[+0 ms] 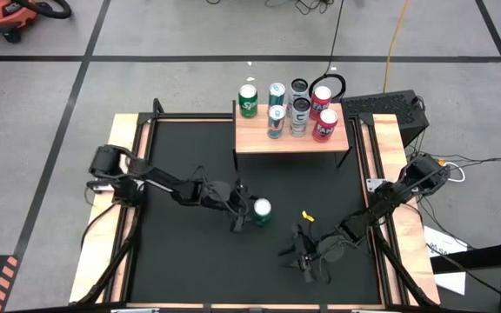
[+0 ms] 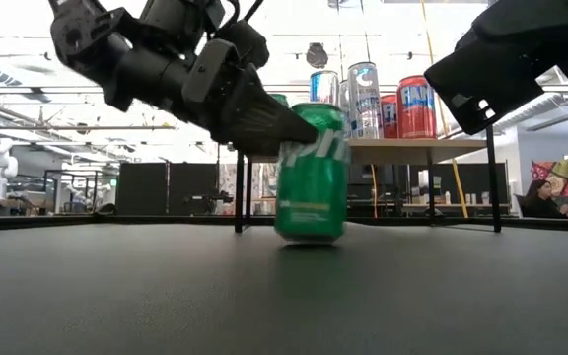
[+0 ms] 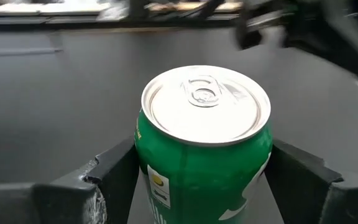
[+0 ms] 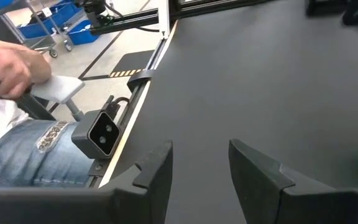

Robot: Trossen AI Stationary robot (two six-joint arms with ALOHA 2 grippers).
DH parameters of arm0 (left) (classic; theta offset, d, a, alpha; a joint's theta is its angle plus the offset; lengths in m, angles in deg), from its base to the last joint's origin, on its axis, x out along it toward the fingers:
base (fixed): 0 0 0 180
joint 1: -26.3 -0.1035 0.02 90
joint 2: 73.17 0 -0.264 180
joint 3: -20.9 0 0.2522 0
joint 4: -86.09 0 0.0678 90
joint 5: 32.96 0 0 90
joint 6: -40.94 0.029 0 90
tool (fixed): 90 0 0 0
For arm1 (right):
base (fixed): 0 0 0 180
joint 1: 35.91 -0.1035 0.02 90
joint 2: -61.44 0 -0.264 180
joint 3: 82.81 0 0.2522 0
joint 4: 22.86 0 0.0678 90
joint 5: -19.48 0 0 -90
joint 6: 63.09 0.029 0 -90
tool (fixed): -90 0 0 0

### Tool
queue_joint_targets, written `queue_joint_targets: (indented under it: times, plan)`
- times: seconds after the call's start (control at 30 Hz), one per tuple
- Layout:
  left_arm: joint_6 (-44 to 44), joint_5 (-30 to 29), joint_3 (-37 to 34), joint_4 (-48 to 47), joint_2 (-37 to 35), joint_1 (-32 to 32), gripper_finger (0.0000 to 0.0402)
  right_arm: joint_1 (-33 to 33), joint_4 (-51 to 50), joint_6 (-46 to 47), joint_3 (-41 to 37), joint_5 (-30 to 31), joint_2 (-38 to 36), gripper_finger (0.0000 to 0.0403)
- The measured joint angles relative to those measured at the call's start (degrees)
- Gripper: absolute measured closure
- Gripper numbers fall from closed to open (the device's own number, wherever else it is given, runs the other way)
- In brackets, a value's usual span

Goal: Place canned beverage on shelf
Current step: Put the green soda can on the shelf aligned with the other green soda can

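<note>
Green can (image 1: 262, 209) standing upright on the black table (image 1: 172, 156), near the middle, well in front of the shelf (image 1: 290, 139). Shiny silver lid facing up, tab on top. Left gripper (image 1: 249, 211) wrapped around the can, one finger (image 3: 114, 171) on each side, close to the green wall. Fingers apart with the can in between, but cannot tell if squeezing tight or not. Can bottom looks flat on the table, not lifted.

Farther back, wooden shelf on thin black legs, already crowded with other cans (image 1: 300, 106): green, blue, silver and red. Bare wood only along the near edge and at the front left.

Right gripper (image 1: 307, 258) resting low at the near right of the table, fingers a little apart, holding nothing. Small yellow thing (image 1: 306, 214) on the right gripper.

Could go wrong:
- Loose squeeze, then can slipping or tipping on the way up.
- Grabbing too high, then can swinging.
- Going in too low, then bumping the shelf edge.
- Setting down too far back, then knocking the other cans over.
</note>
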Motion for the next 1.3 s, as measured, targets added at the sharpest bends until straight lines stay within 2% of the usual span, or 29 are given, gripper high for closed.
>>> queue_joint_targets:
  times: [0.13, 0.3, 0.5, 0.6, 0.7, 0.9, 1.1, 1.3]
  plan:
    - [1.37, -7.74, -0.07, -11.03, -8.49, -0.04, 0.0111, -0.04, -0.17, 1.49, 0.00, 2.98, 0.01, 0.0257]
    - [4.74, -15.29, -0.04, -18.64, -20.84, -0.17, 0.0112, -0.03, -1.81, 2.82, 0.02, 6.40, 0.02, 0.0257]
    - [10.99, -20.98, 0.00, -21.44, -33.74, -4.85, 0.0112, 0.02, -1.90, 4.66, 0.04, 7.97, 0.04, 0.0257]
    - [10.22, -19.50, 0.00, -20.59, -36.50, -9.74, 0.0112, 0.02, -1.35, 4.61, 0.04, 10.23, 0.04, 0.0257]
    - [8.62, -15.53, 0.00, -19.90, -36.52, -14.37, 0.0112, 0.15, -1.25, 4.51, 0.04, 12.12, 0.04, 0.0257]
    - [7.09, -9.45, 0.76, -15.13, -31.06, -21.68, 0.0112, 1.31, -0.96, 4.44, 0.04, 12.10, 0.04, 0.0257]
    - [7.07, -8.92, 5.89, -17.58, -24.41, -25.93, 0.0112, 2.38, -1.33, 4.31, 0.04, 12.02, 0.04, 0.0257]
    - [7.11, -8.23, 10.77, -23.30, -20.22, -27.27, 0.0112, 2.37, -3.55, 4.78, 0.04, 11.95, 0.04, 0.0257]
